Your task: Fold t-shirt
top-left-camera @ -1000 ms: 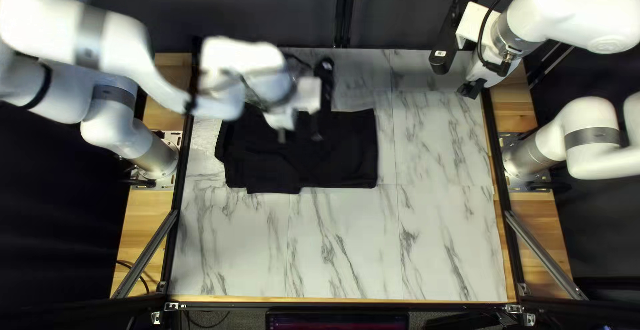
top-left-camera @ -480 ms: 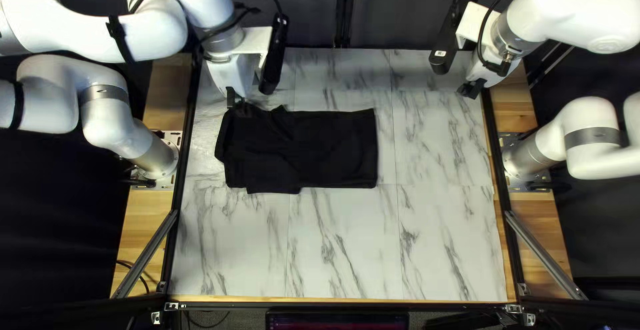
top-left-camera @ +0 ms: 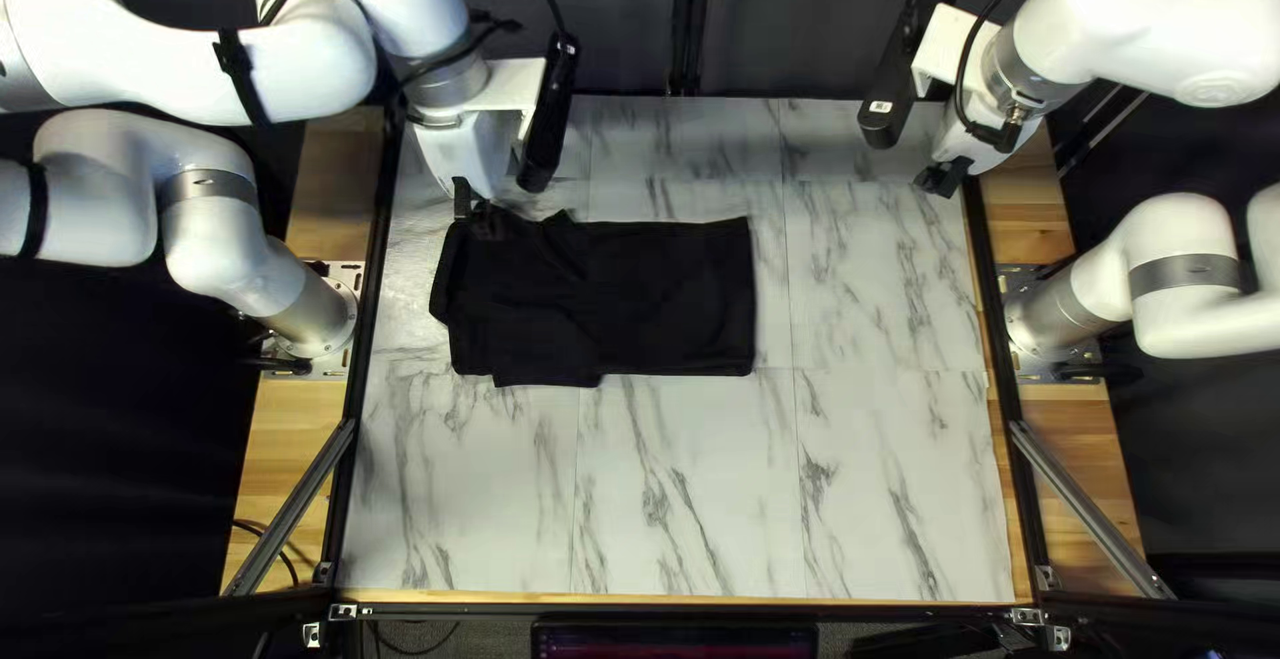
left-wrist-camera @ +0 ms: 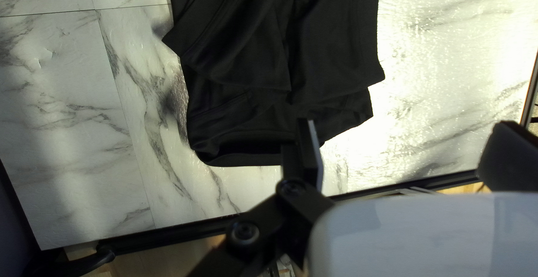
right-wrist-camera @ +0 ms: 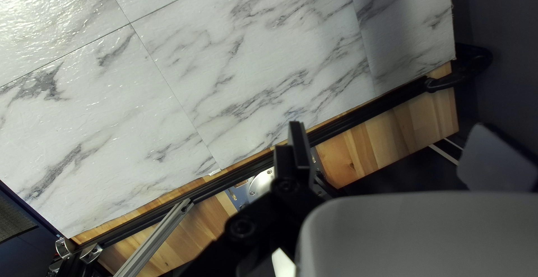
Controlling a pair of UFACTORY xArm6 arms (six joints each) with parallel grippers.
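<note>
- The near half of the surface [top-left-camera: 700,489] is bare, which leaves us room to carry a fold sideways or toward us.
- The t-shirt [top-left-camera: 600,299] lies past the middle and left of centre, already a flat dark rectangle. Its right end looks neat. Its left end is layered and rumpled, with hems overlapping in the left wrist view.
- We judge the step in hand to be taking the far left corner for one more fold. To do it well, we should:
  - come down so that one finger slides under every layer;
  - pinch the layers together;
  - lift only a little and carry the edge straight across, so the stack does not skew.
- Our left tool [left-wrist-camera: 405,134] is at that corner, spread wide and gripping nothing. One finger sits over the hem, and we cannot tell whether it touches the cloth. The left arm reaches in from its base with its forearm along the far edge and its wrist turned downward.
- Our right tool [top-left-camera: 940,179] is spread and empty, raised over the far right edge of the surface, well apart from the t-shirt. The right arm is drawn back and held high.
</note>
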